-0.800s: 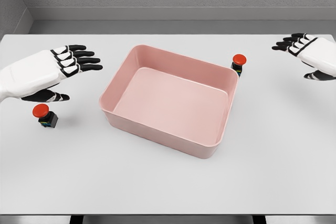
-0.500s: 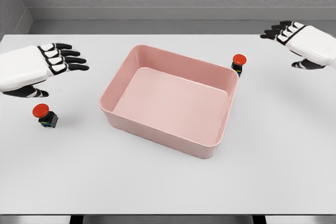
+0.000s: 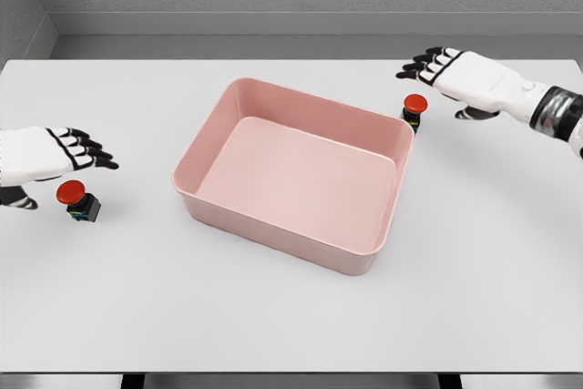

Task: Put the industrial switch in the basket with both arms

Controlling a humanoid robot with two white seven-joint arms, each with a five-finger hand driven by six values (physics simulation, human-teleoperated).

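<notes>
A pink rectangular basket (image 3: 211, 138) sits mid-table with nothing inside. One industrial switch (image 3: 76, 200), a red button on a dark block, stands on the table to its left. A second switch (image 3: 414, 111) stands just outside the basket's far right corner. My left hand (image 3: 64, 157) hovers just above and behind the left switch, fingers spread, holding nothing. My right hand (image 3: 437, 75) hangs a little above and right of the second switch, fingers spread, apart from it.
The white table (image 3: 291, 316) reaches a grey wall at the back and a front edge near the bottom of the view. Bare table surface lies in front of the basket and on both sides.
The left hand has drawn back to the left and down toward the left switch. The right hand has moved left and forward, close to the right switch. Switches and basket stayed still.
</notes>
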